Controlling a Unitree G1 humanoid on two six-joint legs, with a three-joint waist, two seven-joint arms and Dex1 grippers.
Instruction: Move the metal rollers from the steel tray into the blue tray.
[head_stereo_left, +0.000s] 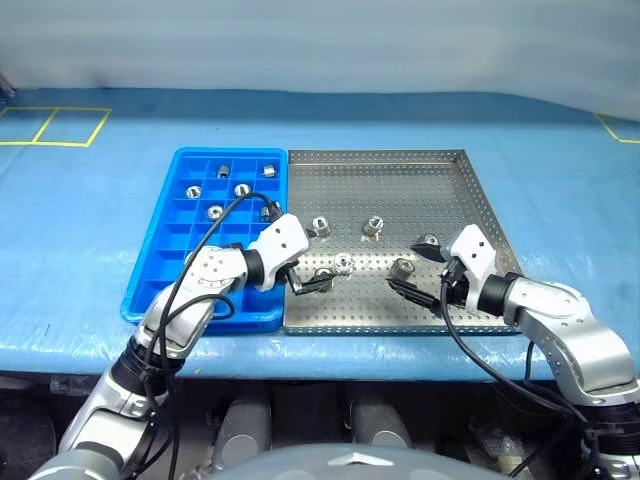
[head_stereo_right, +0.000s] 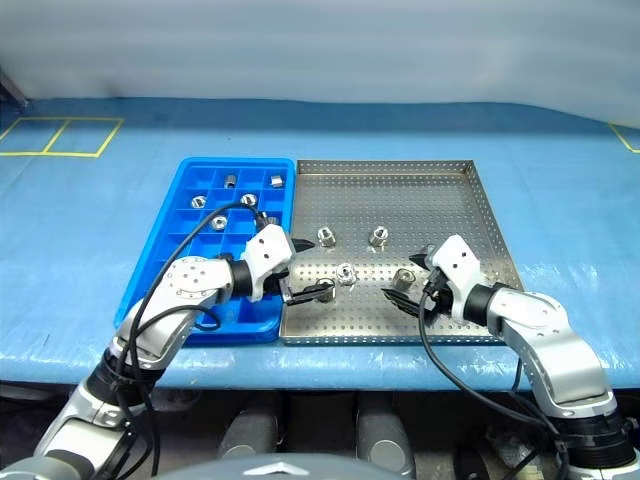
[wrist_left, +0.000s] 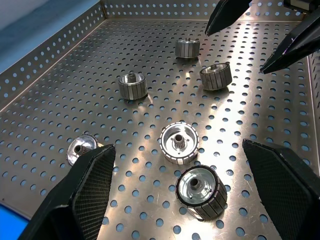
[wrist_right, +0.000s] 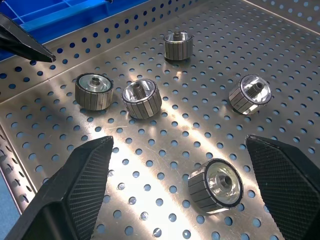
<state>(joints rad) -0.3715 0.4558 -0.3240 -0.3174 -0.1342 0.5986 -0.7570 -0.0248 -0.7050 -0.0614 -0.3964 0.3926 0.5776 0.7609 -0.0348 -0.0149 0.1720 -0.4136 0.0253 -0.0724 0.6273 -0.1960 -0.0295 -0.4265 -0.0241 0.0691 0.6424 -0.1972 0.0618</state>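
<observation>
We see the steel tray (head_stereo_left: 470, 190) lying on a blue-covered table (head_stereo_left: 90, 250), with the blue tray (head_stereo_left: 160, 265) touching its left rim. Both arms reach over the near half of the steel tray.

The left gripper (head_stereo_left: 311, 280) hovers low over the near left part of the perforated floor, its two black fingers (wrist_left: 80, 195) spread wide and holding nothing. In the left wrist view, two metal rollers (wrist_left: 178, 142) lie between those fingers, one just behind the other, and neither is touched. A third roller (wrist_left: 81, 149) stands upright just beside one finger.

The right gripper (head_stereo_left: 418, 270) hangs over the near right part of the steel tray, its fingers (wrist_right: 75, 185) also spread apart and empty. In the right wrist view, one roller (wrist_right: 216, 186) lies between the fingertips, closer to one of them, and not gripped.

Six rollers lie loose on the steel tray: two toward the middle (head_stereo_left: 373, 226), the rest closer to the grippers. The two grippers face each other across these pieces, well apart.

In the blue tray, several rollers (head_stereo_left: 222, 169) already sit in separate compartments of the far rows. A black cable (head_stereo_left: 235, 205) arches from the left arm over the blue tray's compartments.
</observation>
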